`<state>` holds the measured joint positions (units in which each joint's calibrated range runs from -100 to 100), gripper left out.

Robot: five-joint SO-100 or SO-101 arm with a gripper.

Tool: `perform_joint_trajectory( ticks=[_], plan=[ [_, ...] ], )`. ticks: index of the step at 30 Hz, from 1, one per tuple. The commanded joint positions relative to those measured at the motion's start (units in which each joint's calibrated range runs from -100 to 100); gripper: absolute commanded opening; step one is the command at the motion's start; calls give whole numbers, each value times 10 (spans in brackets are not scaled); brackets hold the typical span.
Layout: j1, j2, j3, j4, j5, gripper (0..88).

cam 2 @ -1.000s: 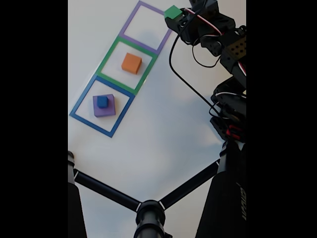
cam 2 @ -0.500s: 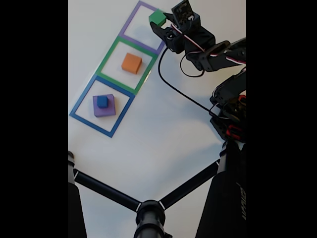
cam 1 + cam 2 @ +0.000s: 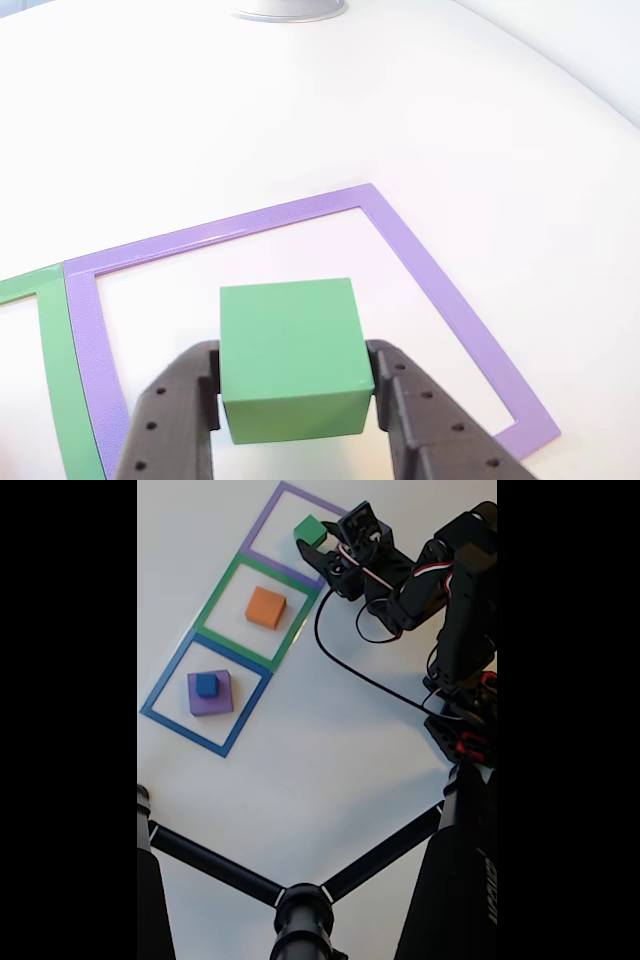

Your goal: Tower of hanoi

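Observation:
My gripper (image 3: pixel 312 535) is shut on the green block (image 3: pixel 308 529), holding it over the purple tape square (image 3: pixel 258 530) at the top of the fixed view. In the other view the green block (image 3: pixel 290 355) sits between my two dark fingers (image 3: pixel 175 420), above the inside of the purple tape square (image 3: pixel 420 270). The orange block (image 3: pixel 265 607) lies inside the green tape square (image 3: pixel 215 600). The small blue cube (image 3: pixel 206 685) rests on the flat purple block (image 3: pixel 222 702) inside the blue tape square (image 3: pixel 160 690).
My arm (image 3: pixel 455 610) and its black cable (image 3: pixel 370 675) occupy the right side of the white table (image 3: pixel 330 760). A black tripod (image 3: pixel 300 910) spreads across the bottom of the fixed view. A round grey base (image 3: pixel 290 10) sits at the far edge.
My gripper has carried the green block leftward and down, from the purple square's right corner to over its inside. The arm has stretched out further over the table.

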<state>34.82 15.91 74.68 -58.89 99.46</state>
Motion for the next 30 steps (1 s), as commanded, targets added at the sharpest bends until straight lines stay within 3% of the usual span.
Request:
perform_joint_trajectory(
  ticks=[1,15,22,30],
  plan=[
    [-7,24,-38,-23,5,58],
    [0,61,-58,-24,5,83],
    [4,63,-55,-22,5,235],
    [-6,-74,-20,80,5,246]
  ],
)
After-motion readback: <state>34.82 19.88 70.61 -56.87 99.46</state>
